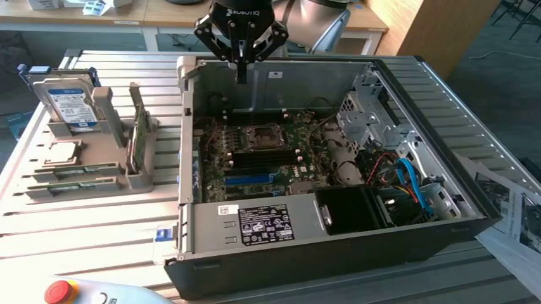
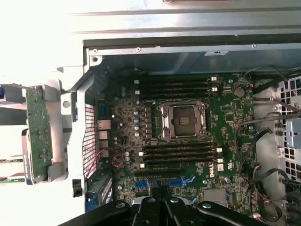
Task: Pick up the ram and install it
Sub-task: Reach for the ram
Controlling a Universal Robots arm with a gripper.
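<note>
Bright workroom: pale benches (image 1: 101,16) along the far side, a wooden panel (image 1: 422,25) at the exterior view's right, grey-blue floor (image 1: 507,69) beyond. Nearer, a pale slatted table (image 1: 93,221), bearing all the rest. Across most of it, a black computer case (image 1: 338,259) laid on its side with the panel off, open to the green motherboard (image 1: 283,168) (image 2: 230,113): empty processor socket (image 1: 260,135) in the middle, banks of black memory slots (image 2: 178,153) on either side of that, a labelled power supply (image 1: 262,225) along the near wall, a metal drive cage (image 1: 368,120) and a blue cable (image 1: 412,180) toward the exterior view's right. Printed sheets (image 1: 511,209) just beside the case on that side. At the exterior view's left, a grey holder rack (image 1: 135,180) close by the case's outer wall, with a hard drive (image 1: 68,104) upright in it and a square silver processor (image 1: 61,154) lying flat. Nearest the camera, a red stop button (image 1: 57,291).

Above the open case, the black gripper (image 1: 242,79) (image 2: 157,209), hanging clear and pointing down at the motherboard. Fingers (image 1: 242,68) pressed tight together, no gap, clasping nothing and touching nothing.

A green expansion card over in the rack, standing on its long edge between grey posts, well apart from the gripper, untouched. The ram, two green sticks (image 1: 75,170) lying low in the rack's front slots.
</note>
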